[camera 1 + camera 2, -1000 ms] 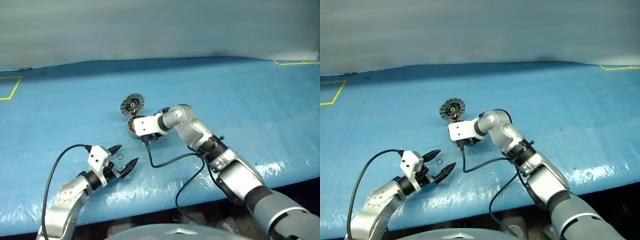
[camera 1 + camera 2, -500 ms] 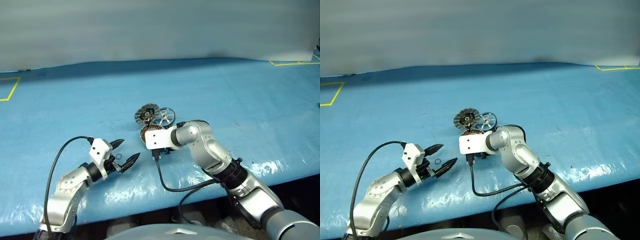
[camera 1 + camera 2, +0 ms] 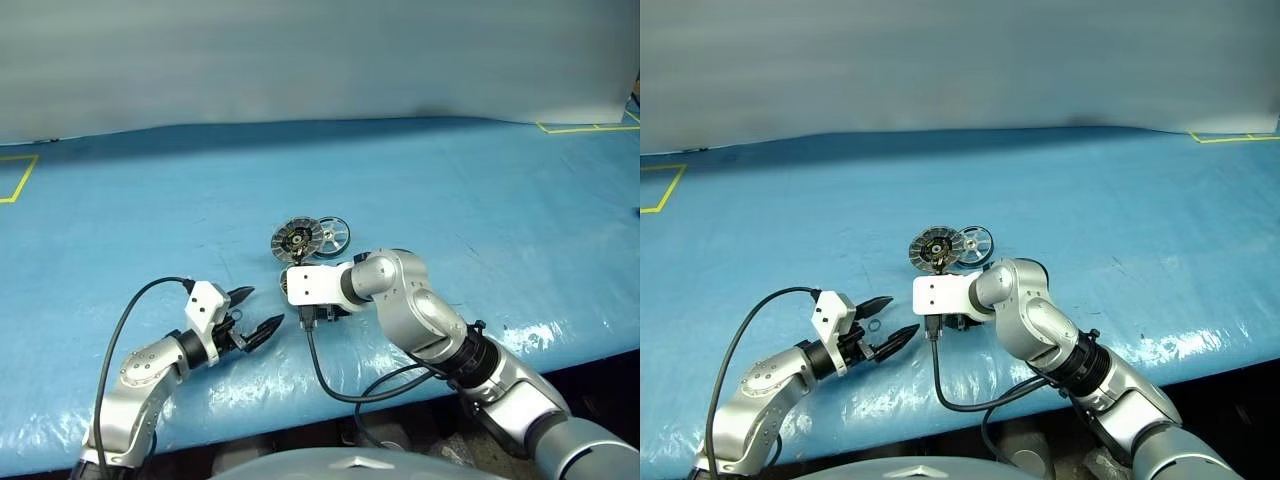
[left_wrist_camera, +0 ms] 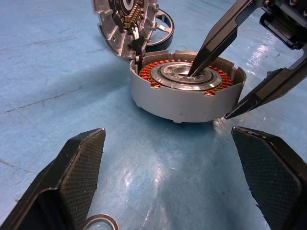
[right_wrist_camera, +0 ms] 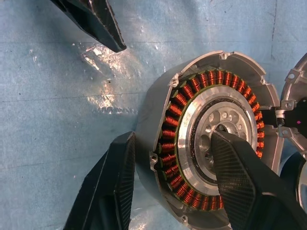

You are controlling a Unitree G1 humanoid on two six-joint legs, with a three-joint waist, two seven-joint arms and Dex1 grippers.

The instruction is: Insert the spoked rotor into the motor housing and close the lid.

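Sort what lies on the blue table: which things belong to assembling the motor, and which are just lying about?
Belonging to the job:
- round grey metal housing with copper-orange windings
- notched grey metal lid, hinged open and standing upright
- shiny silver spoked rotor, lying behind the lid

Lying about:
- small thin metal ring near the left hand
- yellow tape markings

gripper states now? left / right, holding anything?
Left gripper: open, empty, near the motor housing.
Right gripper: straddling the housing wall, one finger inside, one outside; grip cannot be told.

Copper-orange windings (image 5: pixel 178 109), blue table cover (image 3: pixel 480 180)
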